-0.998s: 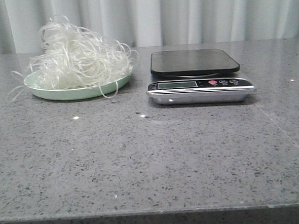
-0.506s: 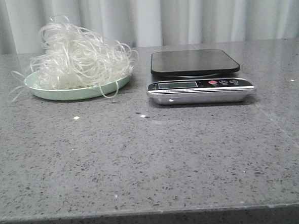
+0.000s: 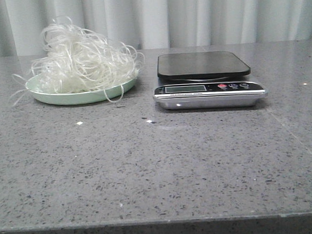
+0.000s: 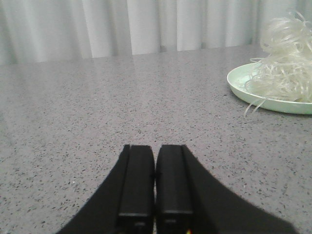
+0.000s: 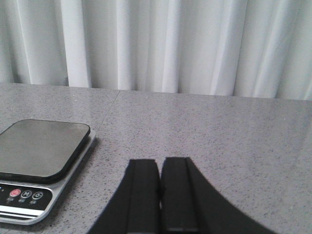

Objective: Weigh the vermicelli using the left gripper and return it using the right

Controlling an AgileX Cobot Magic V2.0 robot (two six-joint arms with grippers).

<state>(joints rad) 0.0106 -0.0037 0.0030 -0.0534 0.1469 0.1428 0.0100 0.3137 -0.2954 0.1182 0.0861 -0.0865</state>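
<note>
The vermicelli (image 3: 81, 60) is a fluffy white tangle heaped on a pale green plate (image 3: 64, 96) at the back left of the table. It also shows in the left wrist view (image 4: 286, 63), on the plate (image 4: 239, 85). The scale (image 3: 206, 79) stands to its right with a bare black platform, and shows in the right wrist view (image 5: 41, 151). My left gripper (image 4: 155, 151) is shut and empty, low over the table, well short of the plate. My right gripper (image 5: 160, 163) is shut and empty, beside the scale. Neither gripper shows in the front view.
The grey speckled table (image 3: 159, 164) runs to a front edge near the camera. White curtains (image 3: 192, 14) hang behind it. Small light specks (image 3: 79, 122) lie on the table in front of the plate.
</note>
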